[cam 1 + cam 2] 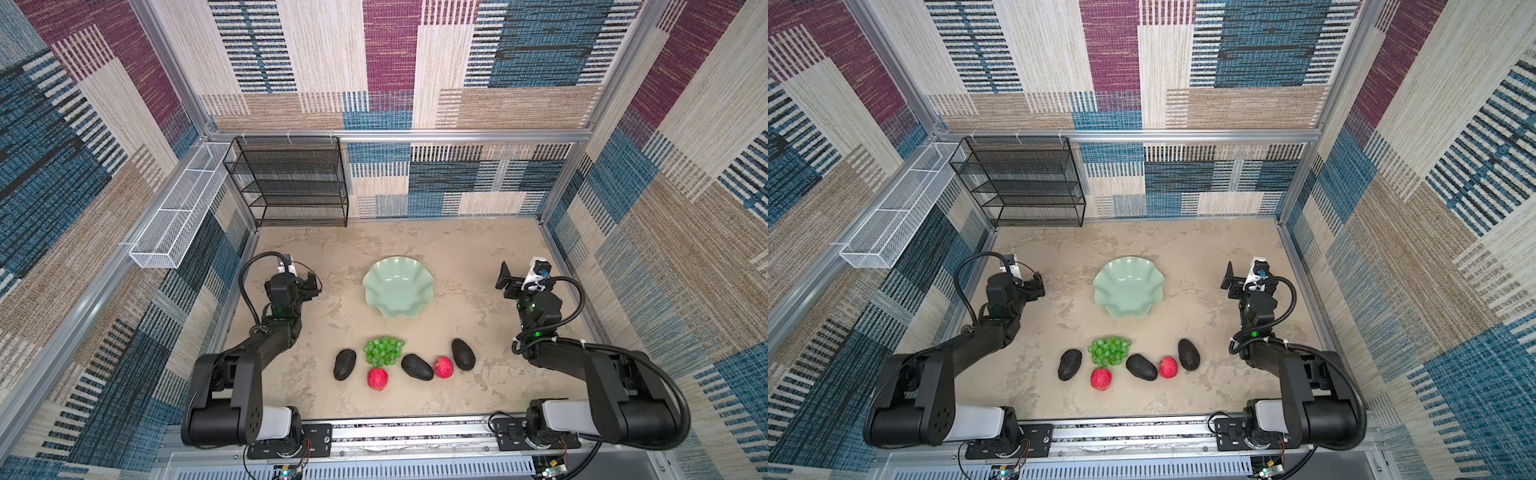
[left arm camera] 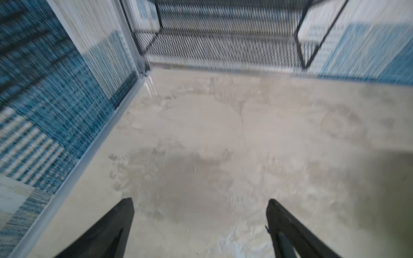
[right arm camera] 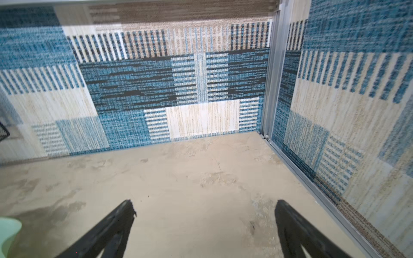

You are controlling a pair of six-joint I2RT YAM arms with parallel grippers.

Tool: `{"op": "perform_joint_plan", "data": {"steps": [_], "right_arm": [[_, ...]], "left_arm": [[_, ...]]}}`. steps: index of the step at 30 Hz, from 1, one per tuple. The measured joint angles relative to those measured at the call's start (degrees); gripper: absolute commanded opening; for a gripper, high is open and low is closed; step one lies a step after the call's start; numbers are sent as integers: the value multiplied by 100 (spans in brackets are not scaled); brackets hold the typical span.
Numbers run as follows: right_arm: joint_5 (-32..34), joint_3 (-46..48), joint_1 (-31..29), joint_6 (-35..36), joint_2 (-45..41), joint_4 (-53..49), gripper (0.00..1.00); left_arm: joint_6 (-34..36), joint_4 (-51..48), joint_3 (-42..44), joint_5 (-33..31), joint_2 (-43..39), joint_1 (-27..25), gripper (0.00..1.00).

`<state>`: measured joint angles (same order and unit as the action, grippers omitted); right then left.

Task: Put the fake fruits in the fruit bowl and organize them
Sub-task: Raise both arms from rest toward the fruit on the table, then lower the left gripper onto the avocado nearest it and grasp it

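Patchwork woven walls (image 1: 374,62), mottled beige floor (image 1: 478,257)

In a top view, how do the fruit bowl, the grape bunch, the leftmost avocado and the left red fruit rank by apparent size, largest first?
1. fruit bowl, by far the largest
2. grape bunch
3. leftmost avocado, somewhat smaller than the grapes
4. left red fruit, the smallest
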<state>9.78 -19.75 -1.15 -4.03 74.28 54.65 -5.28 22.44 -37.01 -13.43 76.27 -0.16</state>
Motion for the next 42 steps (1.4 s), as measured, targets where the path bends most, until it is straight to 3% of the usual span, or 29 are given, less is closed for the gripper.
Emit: {"op": "perform_joint_plan", "data": {"steps": [3, 9, 13, 18, 29, 42], "right_arm": [[-52, -455, 0, -702, -501, -1165, 100], [-1222, -190, -2, -1274, -1412, -2450, 100], [-1320, -184, -4, -1412, -2079, -3206, 100], [-1257, -142, -11, -1386, -2509, -3849, 100], [-1434, -87, -11, -1392, -2116, -4122, 100], [-1576, -59, -11, -1412, -2179, -4122, 100]], "left_arm": [[-542, -1456, -758, 31, -706, 4, 90], [-1244, -4022, -1329, 791, -1547, -85, 82], [-1718, -5574, -1390, 1110, -1805, -555, 81], [-2328, -6662, -1060, 1207, -2092, -1283, 80], [-3309, -7084, -435, 1121, -1591, -2682, 81], [-3567, -6288, 55, 1095, -841, -2938, 78]]}}
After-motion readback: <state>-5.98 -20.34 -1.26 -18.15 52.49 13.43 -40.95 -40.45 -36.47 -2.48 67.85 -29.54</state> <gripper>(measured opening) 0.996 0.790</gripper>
